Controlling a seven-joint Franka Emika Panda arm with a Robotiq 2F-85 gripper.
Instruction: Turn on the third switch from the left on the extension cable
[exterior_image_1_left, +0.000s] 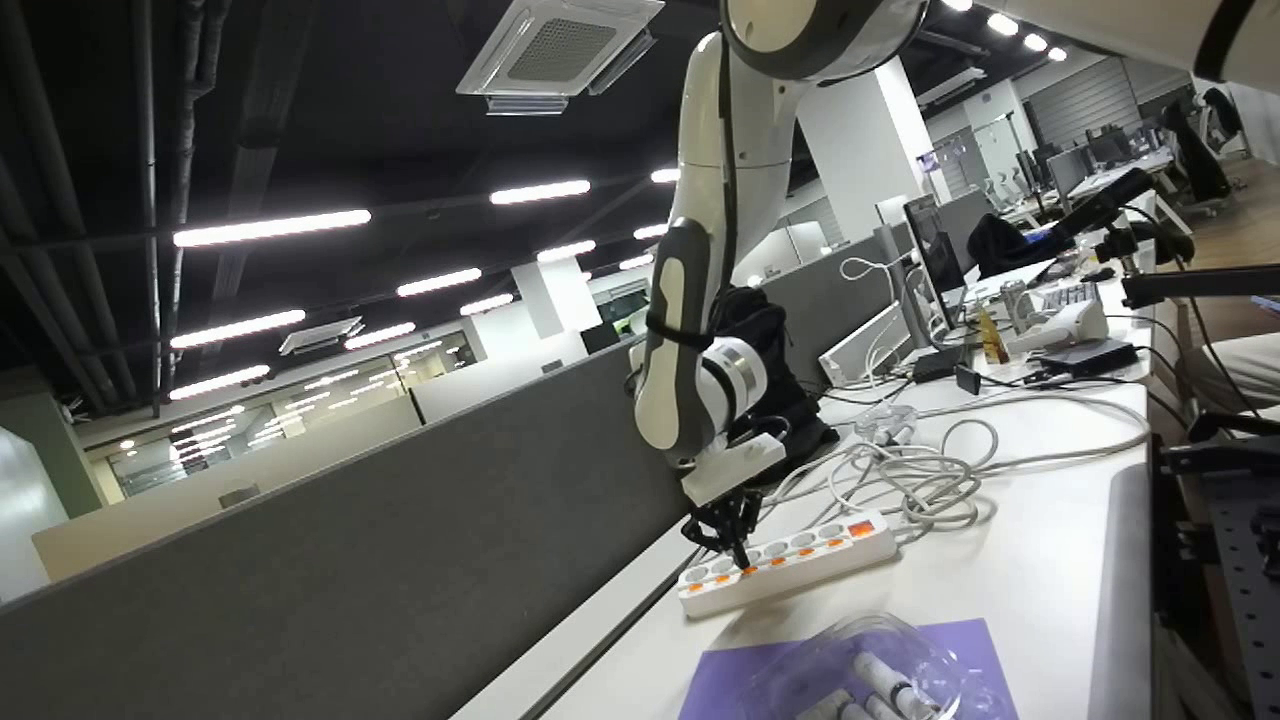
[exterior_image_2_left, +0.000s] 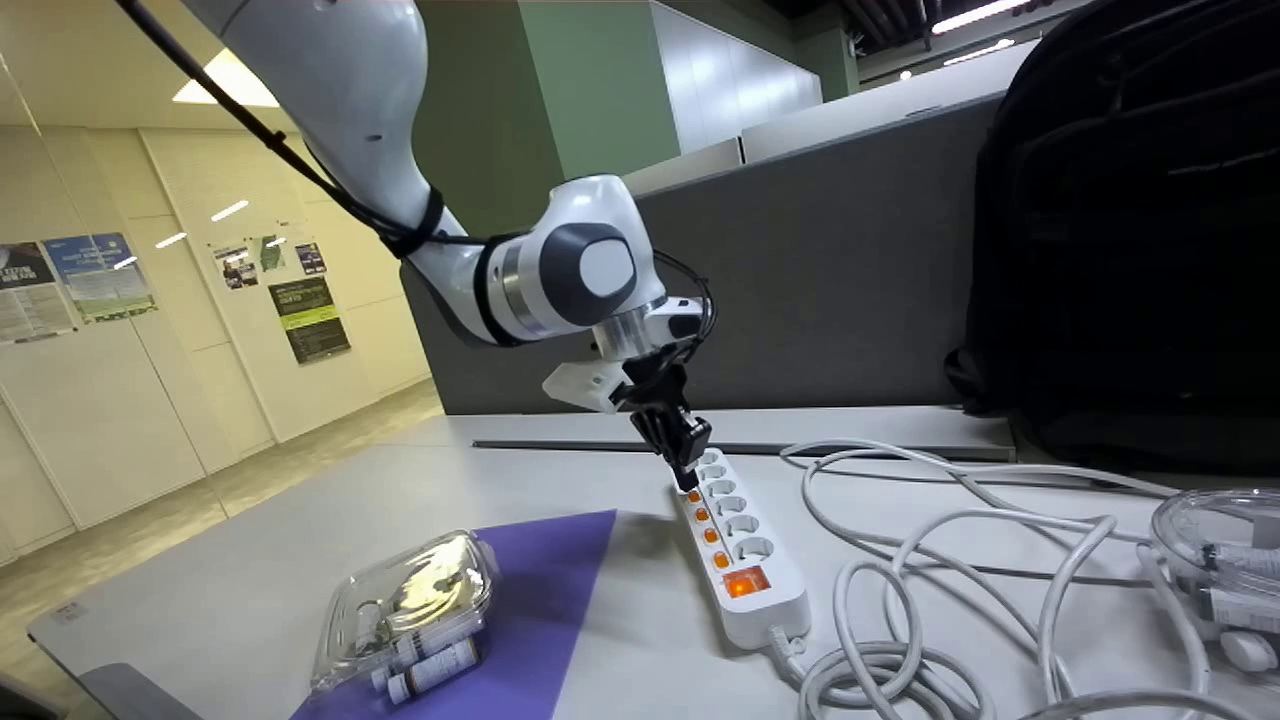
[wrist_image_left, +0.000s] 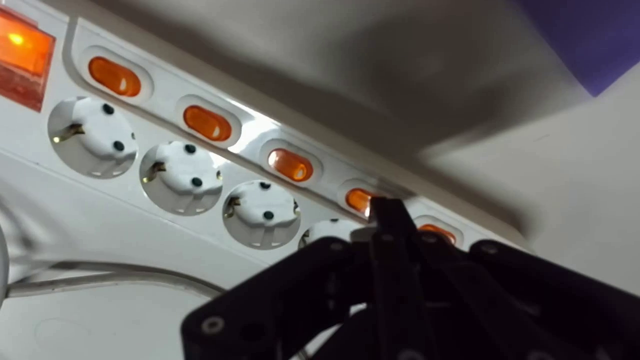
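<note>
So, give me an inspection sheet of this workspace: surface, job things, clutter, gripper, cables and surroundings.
Surface: white table, purple sheet on it.
Job things: power strip lying flat; large switch looks lit.
Clutter: clear box and tubes on the sheet.
Gripper: shut, at the fourth small switch from the large one; contact unclear.
Cables: white cord leaves the strip; tangled loops beside it.
Surroundings: grey partition, black backpack.

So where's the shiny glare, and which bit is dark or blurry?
In the wrist view, white glare on the power strip between two orange switches, a soft shadow on the table, and the pincer dark and slightly blurry; in an exterior view, yellowish glare on the clear plastic box.
</note>
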